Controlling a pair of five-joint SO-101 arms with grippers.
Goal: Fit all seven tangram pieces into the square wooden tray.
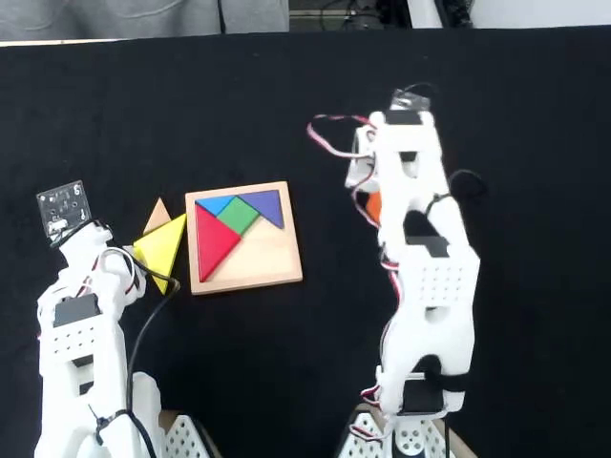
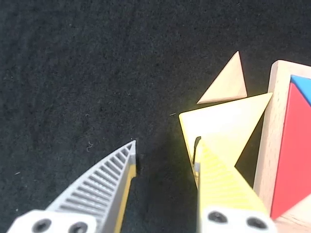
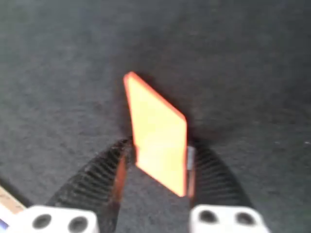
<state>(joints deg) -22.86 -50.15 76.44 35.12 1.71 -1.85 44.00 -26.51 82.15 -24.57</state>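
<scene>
Step in hand: fetching loose pieces. Right gripper [image 3: 158, 158] clamped on orange piece [image 3: 158, 128], 3 o'clock of tray [image 1: 263, 267]. Left gripper [image 2: 165, 145] apart at yellow triangle [image 2: 228, 121], tray's 9 o'clock. Next, probably: carry orange over, lay flat.

Black cloth [image 1: 286, 105] covering the table (matte, faintly fuzzy), dark cables [image 1: 420, 11] beyond far edge

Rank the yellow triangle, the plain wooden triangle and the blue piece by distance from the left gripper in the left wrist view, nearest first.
1. Yellow triangle, against one of the left gripper's fingers.
2. Plain wooden triangle, just beyond the yellow one.
3. Blue piece, inside the tray.
</scene>
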